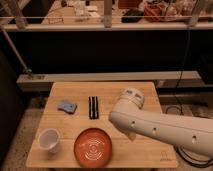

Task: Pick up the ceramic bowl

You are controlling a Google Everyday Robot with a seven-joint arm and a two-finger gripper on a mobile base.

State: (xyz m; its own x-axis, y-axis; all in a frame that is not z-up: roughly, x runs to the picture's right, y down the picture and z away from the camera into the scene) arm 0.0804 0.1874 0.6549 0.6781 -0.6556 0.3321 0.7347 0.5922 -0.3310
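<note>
One dim workroom: dark panel behind, a pale ledge (100,77) just beyond the table, cluttered benches further back. Wooden table (75,90) next, with a light plain top and speckled floor beside it.

My arm (160,130) reaches in from the right. Its thick white link is slung low across the table's right half, rounded end over right-centre. The gripper sits hidden behind that link, somewhere near the bowl's right side. I take its jaws as spread wide and empty, since the bowl lies free.

The ceramic bowl (93,147) is orange-red and flat on the wood at the front edge, centre, just left of the arm, untouched. It is open side up with the rim clear all round, so I judge it's laid out for a rim pinch from above.

A white cup (49,139) stands upright left of the bowl, near but apart, likely a distractor. Two black strips (93,107) lie side by side mid-table, behind the bowl. A blue pad (66,106) left of them is the smallest.
</note>
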